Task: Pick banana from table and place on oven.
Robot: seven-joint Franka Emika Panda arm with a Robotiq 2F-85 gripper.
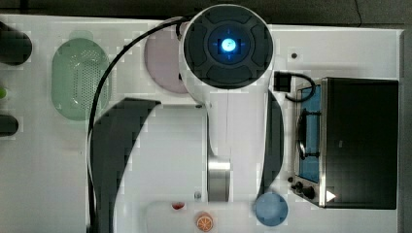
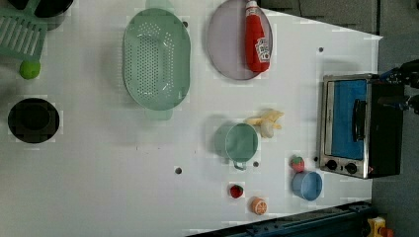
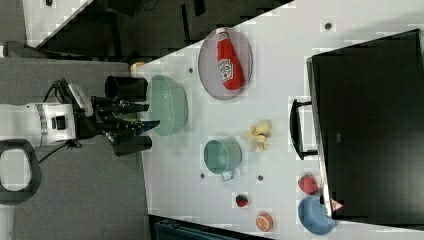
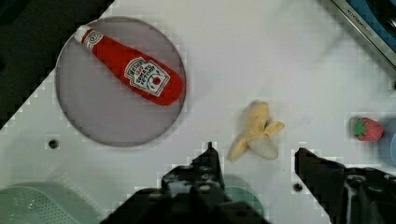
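Gripper (image 4: 254,156) hangs open above the banana (image 4: 258,130).

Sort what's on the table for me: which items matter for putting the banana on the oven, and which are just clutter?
For the job:
banana, lying on the table
oven
gripper, open, empty

Lying about:
ketchup bottle on a grey plate
green colander
green cup
blue cup
two strawberries
orange slice
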